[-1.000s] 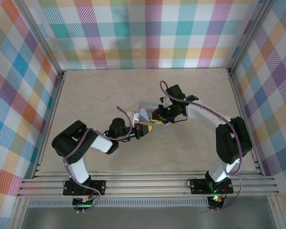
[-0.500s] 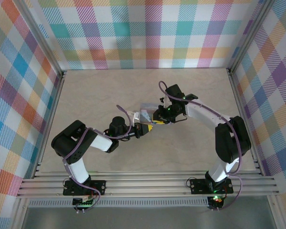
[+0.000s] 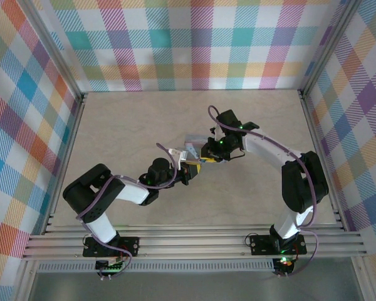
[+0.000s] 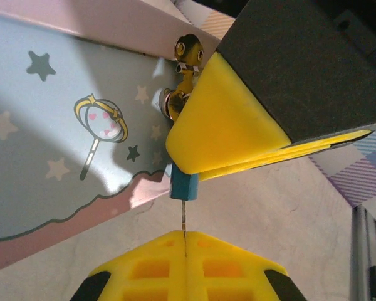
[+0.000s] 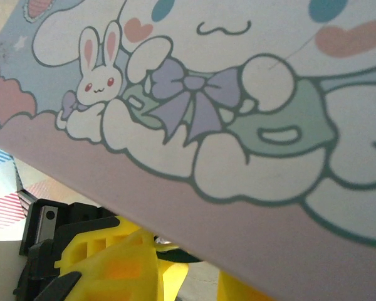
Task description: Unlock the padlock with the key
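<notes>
Padlock at bunny-print tin edge | left jaws pinch the key in it | right jaws: cannot tell

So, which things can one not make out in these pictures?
Left wrist: top of the padlock, under a finger of the right pincer.
Right wrist: the right pincer's opening, behind the tin.

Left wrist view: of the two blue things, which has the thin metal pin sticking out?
The padlock, the small deep-blue block; the pin, its key, runs down into the left gripper. The pale, star-printed tin has none.
</notes>
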Controlling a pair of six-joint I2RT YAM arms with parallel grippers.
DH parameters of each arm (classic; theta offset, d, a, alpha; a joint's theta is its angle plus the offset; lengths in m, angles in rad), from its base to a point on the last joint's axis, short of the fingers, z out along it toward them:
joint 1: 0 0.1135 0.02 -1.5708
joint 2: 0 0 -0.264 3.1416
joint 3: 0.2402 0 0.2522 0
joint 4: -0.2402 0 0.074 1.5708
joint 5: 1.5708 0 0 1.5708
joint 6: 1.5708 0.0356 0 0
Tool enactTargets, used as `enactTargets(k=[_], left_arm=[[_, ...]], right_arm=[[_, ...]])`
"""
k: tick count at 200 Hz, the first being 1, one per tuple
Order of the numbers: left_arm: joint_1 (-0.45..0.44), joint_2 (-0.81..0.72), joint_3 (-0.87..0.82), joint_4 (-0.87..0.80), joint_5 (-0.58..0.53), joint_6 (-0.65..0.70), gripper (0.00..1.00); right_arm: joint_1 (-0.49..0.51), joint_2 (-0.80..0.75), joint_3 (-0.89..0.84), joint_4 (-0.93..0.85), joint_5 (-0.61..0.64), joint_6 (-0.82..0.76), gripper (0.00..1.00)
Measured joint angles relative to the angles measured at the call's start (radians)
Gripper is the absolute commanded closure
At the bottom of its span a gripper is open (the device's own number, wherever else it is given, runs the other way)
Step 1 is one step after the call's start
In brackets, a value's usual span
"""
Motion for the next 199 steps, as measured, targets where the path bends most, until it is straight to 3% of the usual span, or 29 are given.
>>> enactTargets(k=[49,77,152,199], left_arm=[[-0.035,-0.082,-0.001,-0.126,-0.079,0.090,1.00],[-0.033,-0.079,-0.001,-0.121,-0.085,0.072,1.00],[0.087,0.083,0.026,0.080,0.174,-0.217,1.00],[0.061,0.084,0.027,0.080,0.140,-0.175,1.00]], right_arm=[[0.008,0.002,0.000,0.000,-0.017,0.023,1.00],[0.008,0.005,0.000,0.006,-0.021,0.034,1.00],[0.003,0.004,-0.018,0.043,0.024,0.034,1.00],[-0.001,0.001,-0.032,0.069,0.014,0.053,1.00]])
